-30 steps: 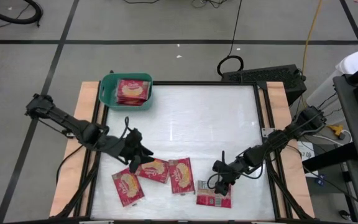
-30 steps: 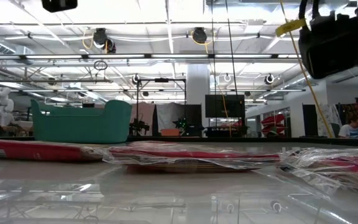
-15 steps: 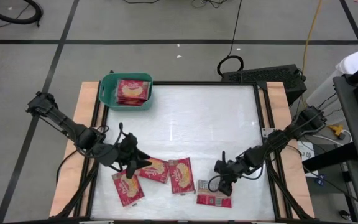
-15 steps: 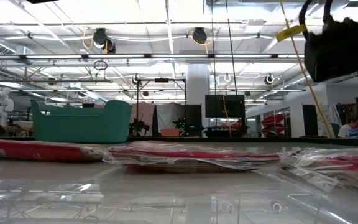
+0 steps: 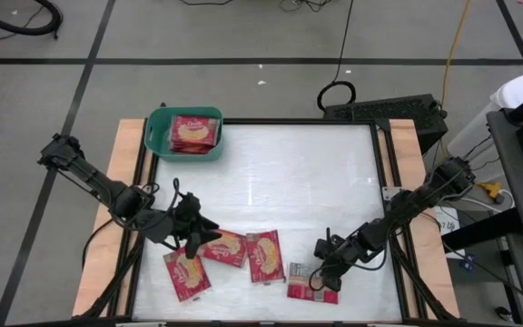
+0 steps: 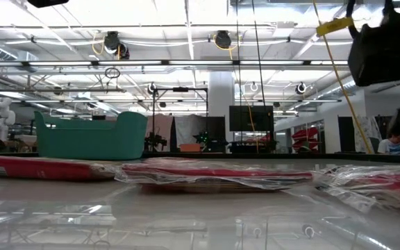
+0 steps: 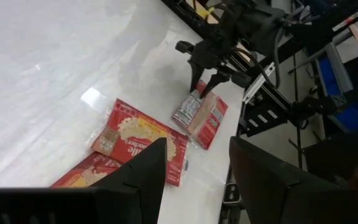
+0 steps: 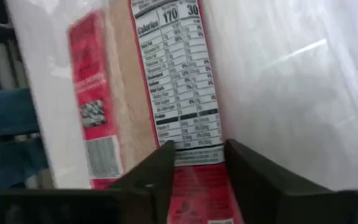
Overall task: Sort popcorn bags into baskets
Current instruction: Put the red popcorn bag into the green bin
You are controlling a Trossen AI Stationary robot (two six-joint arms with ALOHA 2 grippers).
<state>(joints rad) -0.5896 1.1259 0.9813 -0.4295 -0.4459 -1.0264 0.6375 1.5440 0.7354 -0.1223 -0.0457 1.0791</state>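
Observation:
Three red popcorn bags (image 5: pixel 187 272), (image 5: pixel 223 247), (image 5: pixel 265 256) lie flat near the table's near edge. A fourth popcorn bag (image 5: pixel 311 291) lies to their right, label panel up. My right gripper (image 5: pixel 320 277) is down on this fourth bag, closing around its label end. My left gripper (image 5: pixel 200 240) hovers open above the left bags, nothing between its fingers (image 7: pixel 135 180). The teal basket (image 5: pixel 157 136) stands at the far left corner with bags (image 5: pixel 193 133) inside. My right gripper has the label end (image 8: pixel 194 146) of the fourth popcorn bag between its two fingers (image 8: pixel 157 171). The fingers come from above, pointing down, at the bag's far edge. The rest of the bag (image 7: pixel 209 118) lies on the table.
A black frame rail (image 5: pixel 384 182) runs along the table's right side, and the near edge is close behind the fourth bag. The middle and far right of the white tabletop (image 5: pixel 289 173) hold nothing. In the low view the bags (image 6: pixel 214 173) lie flat in front of the basket (image 6: pixel 92 135).
My right gripper has gone down and a little toward the near edge, onto the fourth bag's label end. My left gripper has moved slightly toward the near edge, over the left bags. The bags lie as before.

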